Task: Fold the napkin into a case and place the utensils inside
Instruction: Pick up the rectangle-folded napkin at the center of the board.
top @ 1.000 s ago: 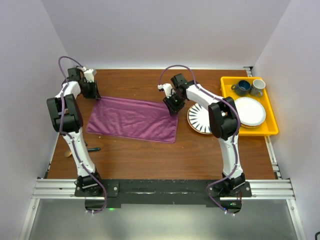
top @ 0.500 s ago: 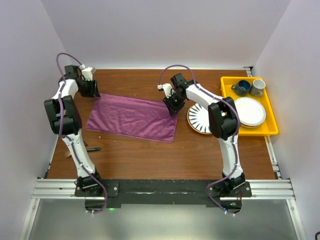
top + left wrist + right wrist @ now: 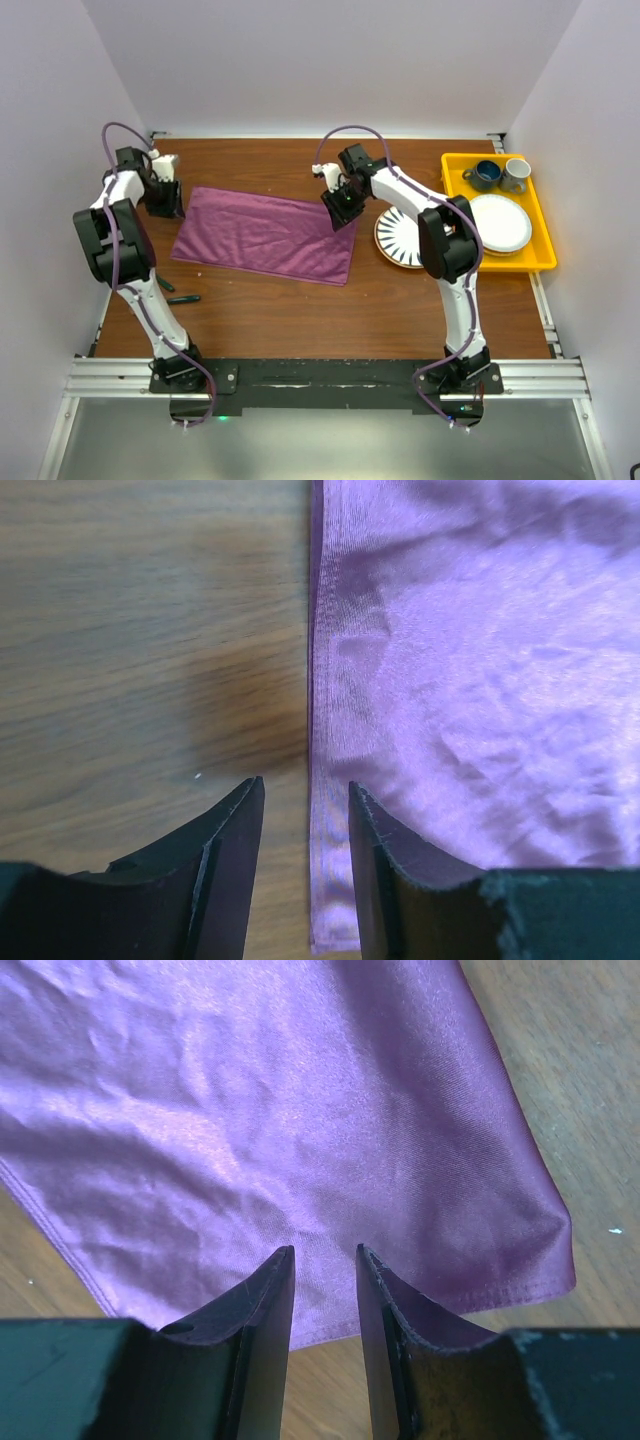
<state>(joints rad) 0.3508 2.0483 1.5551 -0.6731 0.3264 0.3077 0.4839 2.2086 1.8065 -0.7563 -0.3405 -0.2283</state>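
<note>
Top external view: at the far left of the bench [image 3: 300, 300], the left gripper [image 3: 168, 205] hung just off the far left corner of the napkin [image 3: 265, 235]. In the left wrist view its two dark fingers [image 3: 225, 880] stood apart, released, with bare wood and the napkin's hemmed left edge showing in the gap and nothing pinched between them. Nearer the front, beside the left arm, lay a small dark green thing [image 3: 187, 298], too small to identify.

The napkin lay flat on the wood between the two arms as a plum-purple rectangle, longer from left to right than from front to back, its surface lightly wrinkled.

The right gripper [image 3: 340, 215] hung over the napkin's far right corner. In the right wrist view its fingers [image 3: 260, 1330] were a little apart, also released, and the cloth lay smooth in the narrow gap close to its edge, with no fold caught.

Right of the napkin, near but not touching it, sat a striped plate [image 3: 393, 245], partly hidden by the right arm. At the far right stood a yellow tray [image 3: 520, 264] holding a white plate [image 3: 502, 222], a blue mug [image 3: 487, 175] and a grey mug [image 3: 516, 174] side by side at its far end.
</note>
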